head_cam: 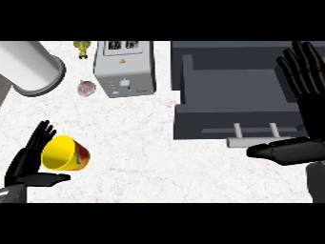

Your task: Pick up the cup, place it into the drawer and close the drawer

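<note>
Left hand sitting spread, fingers straight, right beside the yellow cup, which is standing upright on the white counter. Toaster standing further back. Grey drawer sitting open. Right hand hovering over the drawer's right side, fingers extended.

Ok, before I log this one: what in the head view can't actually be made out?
- Whether the left hand touches the yellow cup: its fingers overlap the cup's left edge.
- The open drawer's right side: the right hand covers it.
- The drawer handle's right end: hidden by the right thumb.
- The white cylinder: cut off at the top.
- The small yellow-green item and pinkish item: too small to identify.
</note>
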Motion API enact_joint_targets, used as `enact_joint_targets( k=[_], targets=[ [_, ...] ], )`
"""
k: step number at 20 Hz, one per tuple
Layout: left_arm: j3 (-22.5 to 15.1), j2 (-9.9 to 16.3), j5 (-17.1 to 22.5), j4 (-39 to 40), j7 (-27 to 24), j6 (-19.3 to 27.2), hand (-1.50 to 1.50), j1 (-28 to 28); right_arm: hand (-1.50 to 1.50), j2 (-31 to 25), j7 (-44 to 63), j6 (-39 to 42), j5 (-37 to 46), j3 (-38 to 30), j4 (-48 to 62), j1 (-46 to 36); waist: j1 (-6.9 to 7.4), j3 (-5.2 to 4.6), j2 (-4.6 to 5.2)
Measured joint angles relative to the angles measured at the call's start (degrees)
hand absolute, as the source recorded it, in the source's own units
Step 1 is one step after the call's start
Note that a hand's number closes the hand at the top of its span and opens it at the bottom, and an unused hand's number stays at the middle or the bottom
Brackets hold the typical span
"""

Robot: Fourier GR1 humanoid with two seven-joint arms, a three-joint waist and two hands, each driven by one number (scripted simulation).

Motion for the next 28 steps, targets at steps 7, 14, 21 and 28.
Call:
enact_joint_targets(
  k=[7, 14, 21, 28],
  targets=[
    [-0.23, -0.13, -1.15, 5.46, -3.92, 1.29, -1.50, -2.19, -1.50, -0.31, 0.44, 0.33, -0.16, -0.15, 0.39, -0.85, -0.30, -0.07, 0.13],
    [-0.94, -1.17, -2.27, 7.73, -6.18, 2.33, -1.50, -3.28, -1.50, -0.65, 1.62, 0.72, -0.95, -0.45, -0.81, -0.56, -0.57, -0.12, 0.17],
    [-1.47, -2.43, -2.47, 8.69, -6.07, 1.10, -1.50, -5.14, -1.50, -1.07, 1.84, 0.94, -1.28, -1.08, -0.75, -0.58, -0.72, -0.13, 0.25],
    [-2.25, -4.87, -2.22, 5.74, -7.85, 0.35, 1.50, -5.71, -1.50, -1.86, 1.39, 1.46, -1.20, -1.73, 0.50, -1.02, -0.43, -0.13, 0.25]
  ],
)
